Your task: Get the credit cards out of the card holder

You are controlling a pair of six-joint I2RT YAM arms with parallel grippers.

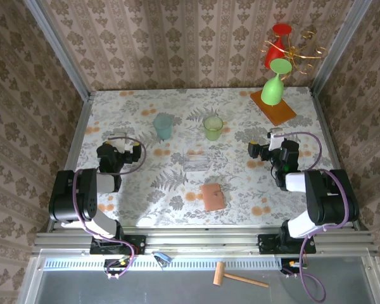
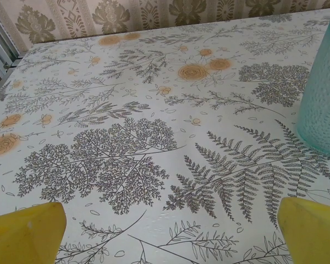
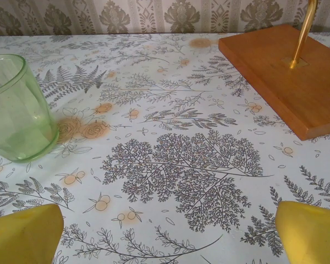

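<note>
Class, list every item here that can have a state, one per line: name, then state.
Card holder: closed, lying flat.
Teal cup: upright.
Green cup: upright.
Green goblet: hanging upside down.
Red goblet: hanging upside down.
Left claw: open, empty.
Right claw: open, empty.

the card holder (image 1: 213, 196) lies shut and flat on the fern-printed table (image 1: 145, 190), near the front edge, between the two arms. behind it sits a clear plastic tray (image 1: 196, 160); farther back a teal cup (image 1: 163, 126) and a green cup (image 1: 213, 127) stand upright, apart. the left gripper (image 1: 117, 151) and right gripper (image 1: 264, 147) hang over opposite sides, both well apart from the card holder. a wooden base (image 1: 273, 107) at the back right carries a green glass (image 1: 275, 85) and a red glass (image 1: 276, 44), both tilted. a wooden mallet (image 1: 239, 277) lies below the front rail
</note>
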